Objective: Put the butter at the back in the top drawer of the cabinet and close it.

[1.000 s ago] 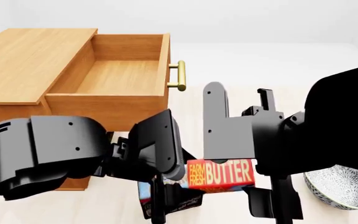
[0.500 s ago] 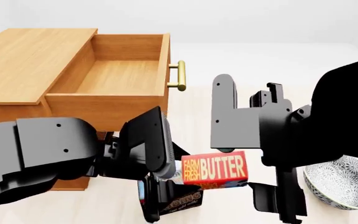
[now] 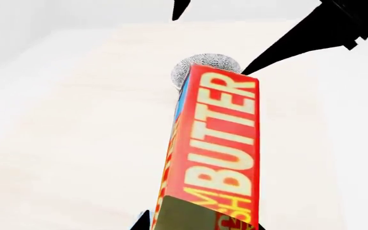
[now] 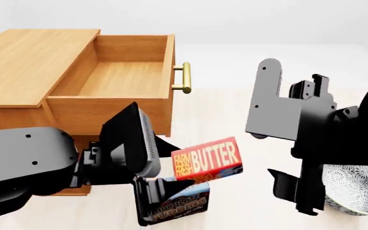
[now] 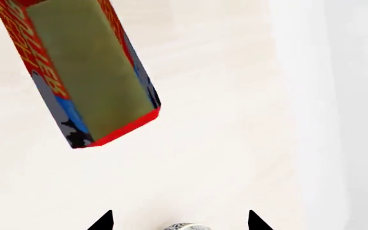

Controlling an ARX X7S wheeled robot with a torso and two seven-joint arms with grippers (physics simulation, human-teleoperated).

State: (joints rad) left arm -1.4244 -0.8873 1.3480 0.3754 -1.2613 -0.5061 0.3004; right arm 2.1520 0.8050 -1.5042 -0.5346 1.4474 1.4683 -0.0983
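Since a second ago the butter (image 4: 207,160) has come up and to the left and tilted, label end rising to the right, and your right arm has backed off up and to the right.

Left end effector (image 4: 161,167) is clamped on the butter's left end; the box hangs in the air just below and in front of the open top drawer (image 4: 117,76), above the chocolate pudding box (image 4: 178,203). Right end effector (image 4: 293,191) is spread and holds nothing, well apart from the butter.

For this step: lift higher first so the box clears the drawer front, then carry it left and back over the plain wood floor. The grip is at one end only, so I'd move slowly and level it before release. Set it deep, toward the rear wall. Keep the brass handle (image 4: 183,77) clear for the push shut.

Count, left to right: one cabinet (image 4: 24,62), one open drawer, one handle in view, one pudding box, one butter, one patterned bowl (image 4: 353,187).
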